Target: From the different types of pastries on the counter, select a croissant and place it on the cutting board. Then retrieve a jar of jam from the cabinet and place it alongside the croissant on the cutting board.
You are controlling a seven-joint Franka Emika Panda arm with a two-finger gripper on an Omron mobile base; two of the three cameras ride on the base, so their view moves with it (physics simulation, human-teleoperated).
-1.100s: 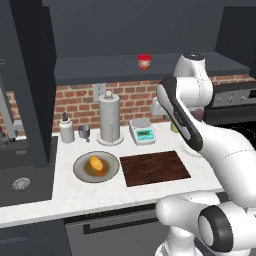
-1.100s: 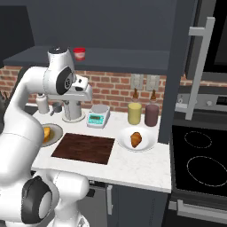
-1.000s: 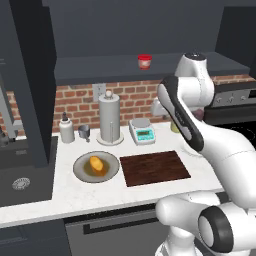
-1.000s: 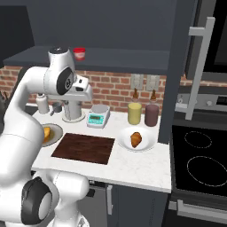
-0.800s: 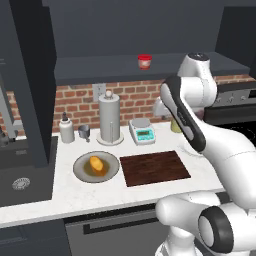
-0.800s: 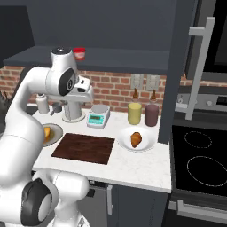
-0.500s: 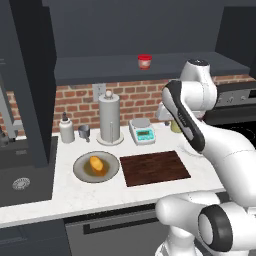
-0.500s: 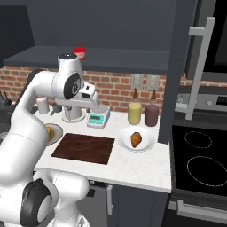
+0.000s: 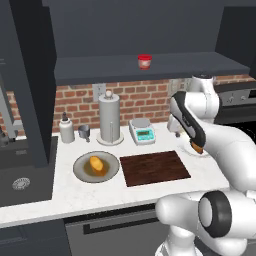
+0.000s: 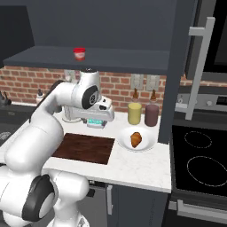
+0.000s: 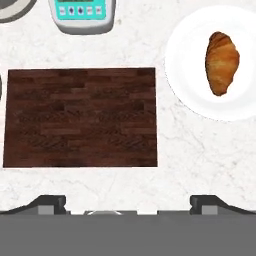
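One croissant (image 11: 222,62) (on its white plate (image 11: 185,80)) beside the cutting board (image 11: 80,117)

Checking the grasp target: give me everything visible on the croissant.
The croissant is a small oblong golden-brown pastry with ridged segments and tapered darker ends. It lies flat and alone on a round white plate, on the white marbled counter to the right of the dark wooden cutting board, with a gap between them. Nothing else touches it; it is not yet picked up.
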